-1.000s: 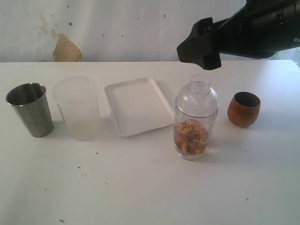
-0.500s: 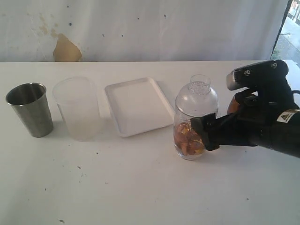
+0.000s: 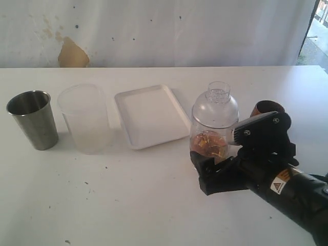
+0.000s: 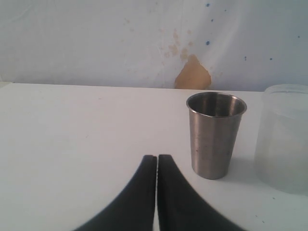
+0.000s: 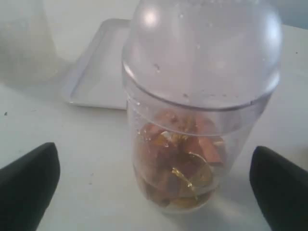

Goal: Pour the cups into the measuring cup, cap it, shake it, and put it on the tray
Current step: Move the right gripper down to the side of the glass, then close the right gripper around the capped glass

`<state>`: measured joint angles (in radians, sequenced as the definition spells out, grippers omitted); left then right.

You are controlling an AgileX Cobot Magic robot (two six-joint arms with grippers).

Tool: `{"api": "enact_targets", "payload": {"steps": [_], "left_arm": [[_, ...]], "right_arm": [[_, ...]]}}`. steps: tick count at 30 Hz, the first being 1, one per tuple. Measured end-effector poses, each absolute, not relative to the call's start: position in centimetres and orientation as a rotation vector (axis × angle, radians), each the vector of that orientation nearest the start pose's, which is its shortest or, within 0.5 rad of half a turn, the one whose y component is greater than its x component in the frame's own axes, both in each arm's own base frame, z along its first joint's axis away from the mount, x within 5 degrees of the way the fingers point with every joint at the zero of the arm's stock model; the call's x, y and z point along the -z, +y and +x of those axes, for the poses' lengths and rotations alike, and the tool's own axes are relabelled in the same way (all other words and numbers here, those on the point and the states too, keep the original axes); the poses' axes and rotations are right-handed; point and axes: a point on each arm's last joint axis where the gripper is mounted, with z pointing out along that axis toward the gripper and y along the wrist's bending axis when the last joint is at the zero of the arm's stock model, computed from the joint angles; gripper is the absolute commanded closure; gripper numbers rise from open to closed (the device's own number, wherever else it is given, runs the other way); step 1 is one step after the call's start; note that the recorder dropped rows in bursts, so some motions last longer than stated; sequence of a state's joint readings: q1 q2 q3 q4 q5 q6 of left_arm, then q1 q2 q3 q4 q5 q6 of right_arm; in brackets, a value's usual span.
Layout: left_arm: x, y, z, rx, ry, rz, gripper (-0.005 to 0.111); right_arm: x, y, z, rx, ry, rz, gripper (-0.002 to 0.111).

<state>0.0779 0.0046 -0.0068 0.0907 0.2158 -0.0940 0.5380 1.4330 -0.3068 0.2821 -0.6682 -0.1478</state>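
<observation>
open jaws flank capped cup

on the table (image 3: 128, 205), the tray (image 3: 151, 115); just right of it the measuring cup (image 3: 214, 128), lidded, right gripper (image 3: 207, 171) spread wide either side, gripping nothing. its arm half hides the wooden cup (image 3: 266, 107). left gripper (image 4: 157, 192) pinched together, empty, by the steel tumbler (image 4: 215, 134).

White tray (image 3: 151, 115), silver-grey tumbler (image 3: 33, 120), brown cup (image 3: 266, 107), clear measuring cup (image 3: 215, 110)
</observation>
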Motion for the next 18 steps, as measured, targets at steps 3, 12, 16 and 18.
{"api": "enact_targets", "payload": {"steps": [3,12,16,18], "left_arm": [[-19.6,0.6,5.6,-0.071,1.695,-0.085,0.106],[-19.6,0.6,5.6,-0.071,1.695,-0.085,0.106],[-19.6,0.6,5.6,-0.071,1.695,-0.085,0.106],[-19.6,0.6,5.6,-0.071,1.695,-0.085,0.106]], "right_arm": [[-15.9,10.5,20.9,-0.236,1.933,-0.301,0.003],[-13.8,10.2,22.2,-0.189,1.886,-0.18,0.003],[-12.7,10.3,22.9,-0.161,1.89,-0.136,0.003],[-12.3,10.5,23.3,-0.157,1.896,-0.135,0.003]]}}
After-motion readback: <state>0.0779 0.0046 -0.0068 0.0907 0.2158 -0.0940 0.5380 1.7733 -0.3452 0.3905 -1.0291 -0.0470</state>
